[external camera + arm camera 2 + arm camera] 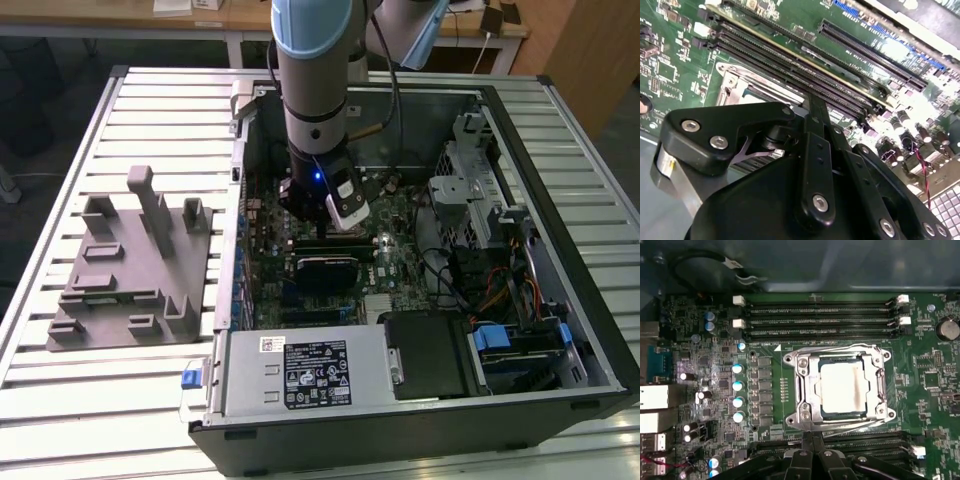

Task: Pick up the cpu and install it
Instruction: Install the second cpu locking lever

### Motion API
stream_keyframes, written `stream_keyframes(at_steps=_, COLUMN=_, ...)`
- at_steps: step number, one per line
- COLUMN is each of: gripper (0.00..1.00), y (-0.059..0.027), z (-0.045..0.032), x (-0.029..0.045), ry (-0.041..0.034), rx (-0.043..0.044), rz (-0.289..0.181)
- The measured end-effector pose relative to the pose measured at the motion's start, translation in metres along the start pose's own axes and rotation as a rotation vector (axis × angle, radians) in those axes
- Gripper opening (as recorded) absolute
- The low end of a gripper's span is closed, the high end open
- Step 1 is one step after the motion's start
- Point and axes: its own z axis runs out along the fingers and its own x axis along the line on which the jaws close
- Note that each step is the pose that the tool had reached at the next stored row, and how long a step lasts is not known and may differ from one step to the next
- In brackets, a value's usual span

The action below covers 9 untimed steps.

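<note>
The cpu (842, 387), a flat square chip with a pale silver top, lies inside the motherboard socket's metal frame (801, 390) in the first wrist view. My gripper (812, 437) hovers just off the socket's edge, beside the memory slots, with its black fingers pressed together and nothing between them. The second wrist view shows the gripper (812, 102) from behind, its tip at the memory slots beside the socket frame (732, 80). In the exterior view the gripper (312, 218) reaches down into the open computer case (520, 130), over the middle of the motherboard.
A grey plastic fixture block (130, 265) lies on the slatted table at the exterior view's left. Inside the case are memory slots (820, 320), capacitors (737, 385), a power supply (300, 375), a drive cage (470, 190) and loose cables (500, 290).
</note>
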Motion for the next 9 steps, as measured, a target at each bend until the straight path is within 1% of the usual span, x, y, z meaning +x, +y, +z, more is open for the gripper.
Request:
stream_keyframes(at_steps=1, gripper=0.11, y=-0.0012, z=0.0002, x=0.0002, ry=0.0004, rx=-0.0049, rz=0.0)
stream_keyframes(at_steps=5, gripper=0.11, y=-0.0048, z=0.0011, x=0.002, ry=0.0009, rx=-0.0119, rz=0.0)
stream_keyframes(at_steps=7, gripper=0.11, y=-0.0058, z=0.0015, x=0.0035, ry=0.0013, rx=-0.019, rz=0.001)
stream_keyframes(at_steps=8, gripper=0.11, y=-0.0062, z=0.0018, x=0.0046, ry=0.0017, rx=-0.0271, rz=0.001)
stream_keyframes(at_steps=9, gripper=0.11, y=-0.0066, z=0.0021, x=0.0056, ry=0.0025, rx=-0.0384, rz=0.002)
